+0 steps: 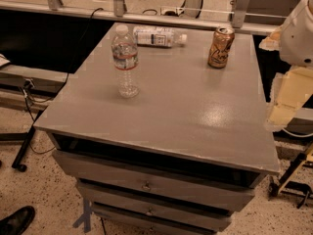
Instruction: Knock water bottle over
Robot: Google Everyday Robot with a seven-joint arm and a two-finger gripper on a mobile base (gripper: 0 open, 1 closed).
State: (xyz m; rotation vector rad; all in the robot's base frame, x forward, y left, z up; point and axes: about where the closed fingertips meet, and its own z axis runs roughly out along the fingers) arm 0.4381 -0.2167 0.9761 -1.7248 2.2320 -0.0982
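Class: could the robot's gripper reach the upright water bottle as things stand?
Probably yes. The gripper sits beyond the right edge of the cabinet, the water bottle stands near the opposite side, and the gold can and lying bottle lie farther back, off the path.

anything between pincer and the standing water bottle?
Camera view: only bare tabletop between pincer, off the right edge, and water bottle; gold can sits farther back.

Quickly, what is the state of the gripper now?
Gripper: at the right edge of the table, apart from the upright water bottle; fully open.
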